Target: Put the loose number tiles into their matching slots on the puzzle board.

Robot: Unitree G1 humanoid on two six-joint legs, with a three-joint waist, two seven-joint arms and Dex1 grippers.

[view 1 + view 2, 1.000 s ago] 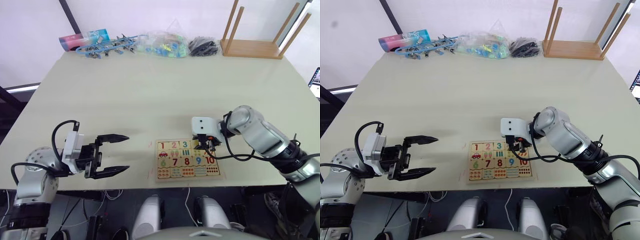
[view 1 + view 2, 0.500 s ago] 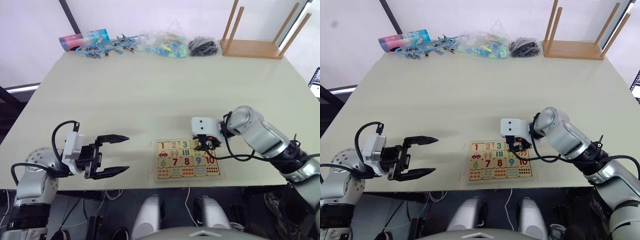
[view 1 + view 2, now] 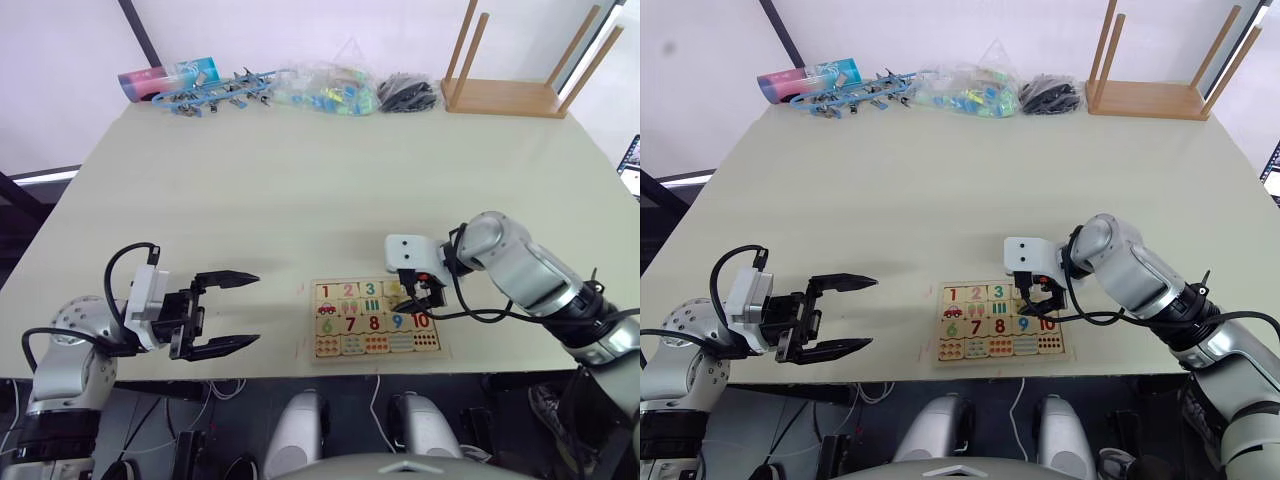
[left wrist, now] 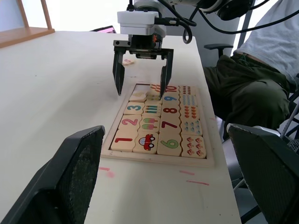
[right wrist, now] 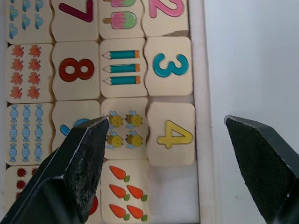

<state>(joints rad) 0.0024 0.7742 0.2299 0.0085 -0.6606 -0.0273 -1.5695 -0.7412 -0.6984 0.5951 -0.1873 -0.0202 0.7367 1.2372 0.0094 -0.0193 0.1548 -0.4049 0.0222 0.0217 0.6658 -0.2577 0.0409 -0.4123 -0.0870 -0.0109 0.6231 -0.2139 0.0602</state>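
While I watch the head views, the puzzle board [image 3: 377, 319] lies flat near the front edge of the tabletop [image 3: 300, 190], its long axis running left to right and its numerals upright toward me. My right pincer [image 3: 421, 297] hangs over the board's far right corner, fingers apart, nothing between them. My left pincer [image 3: 232, 309] hovers well to the left of the board, fingers spread wide and pointing toward it, empty. Along the far edge sit a wooden rack [image 3: 510, 75], some plastic bags [image 3: 330, 90] and blue toys [image 3: 215, 92].

From the left wrist view I look along the board's long axis: the red 1 tile [image 4: 123, 140], pink 2 tile [image 4: 131, 122] and green 3 tile [image 4: 134, 108] sit in one row, and the right pincer [image 4: 141, 80] stands open above the far end. One loose tile [image 4: 127, 61] lies on the tabletop beyond the board, well apart from it; I cannot read its numeral. A seated person [image 4: 252, 70] is beside the tabletop.

From the right wrist view, the yellow 4 tile [image 5: 171, 134] lies in its slot just past the 3, slightly askew against the frame. Next to it the last slot [image 5: 176, 191] shows bare wood. My own two fingers stand wide to either side of this row.
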